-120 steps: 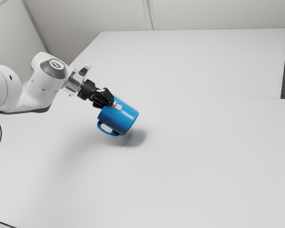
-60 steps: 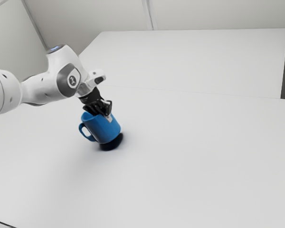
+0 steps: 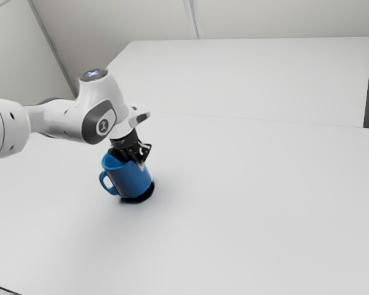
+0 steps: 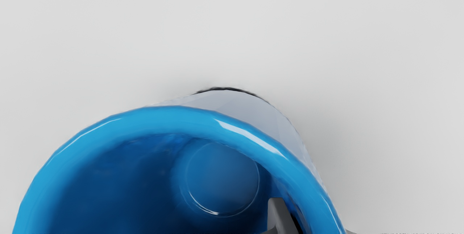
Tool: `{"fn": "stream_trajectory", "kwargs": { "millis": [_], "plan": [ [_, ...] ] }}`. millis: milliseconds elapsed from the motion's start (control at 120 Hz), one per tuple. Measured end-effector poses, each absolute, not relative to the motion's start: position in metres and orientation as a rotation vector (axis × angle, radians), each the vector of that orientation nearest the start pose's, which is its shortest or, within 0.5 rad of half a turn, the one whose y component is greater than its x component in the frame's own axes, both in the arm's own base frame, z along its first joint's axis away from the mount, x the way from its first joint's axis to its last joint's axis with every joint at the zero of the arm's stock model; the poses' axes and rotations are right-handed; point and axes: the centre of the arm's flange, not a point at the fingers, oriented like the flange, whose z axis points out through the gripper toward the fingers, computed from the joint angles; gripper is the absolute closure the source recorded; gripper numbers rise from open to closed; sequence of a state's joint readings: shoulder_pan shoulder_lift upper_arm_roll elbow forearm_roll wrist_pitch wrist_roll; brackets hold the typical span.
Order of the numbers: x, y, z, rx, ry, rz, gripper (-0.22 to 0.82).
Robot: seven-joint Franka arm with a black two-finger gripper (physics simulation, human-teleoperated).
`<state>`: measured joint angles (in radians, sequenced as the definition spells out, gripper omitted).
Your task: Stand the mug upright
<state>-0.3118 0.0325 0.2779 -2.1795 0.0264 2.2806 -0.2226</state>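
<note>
So the blue mug [image 3: 130, 179], left of centre in the exterior view, leans a bit toward that view's left. Gripper [image 3: 137, 161] has its wall pinched, one finger inside, one outside, probably so tilting the hand levels the base.

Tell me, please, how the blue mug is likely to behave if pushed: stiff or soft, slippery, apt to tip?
The blue mug is probably stiff: its thick rim looks evenly round. Its glossy surface may be somewhat slippery. It leans, so if the gripper let go, a push could tip it.
</note>
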Motion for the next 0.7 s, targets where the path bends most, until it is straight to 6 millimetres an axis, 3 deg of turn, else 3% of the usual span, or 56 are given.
{"fn": "stream_trajectory", "kwargs": {
  "millis": [208,375,558,700],
  "plan": [
    [0.536,-0.034,0.369,-3.060,-0.354,-0.077,0.77],
    [0.537,-0.030,0.357,-3.025,-0.458,-0.046,0.77],
    [0.551,-0.034,0.377,-3.005,-0.470,-0.074,0.38],
    [0.553,-0.037,0.384,-2.999,-0.474,-0.077,0.20]
  ]
}}
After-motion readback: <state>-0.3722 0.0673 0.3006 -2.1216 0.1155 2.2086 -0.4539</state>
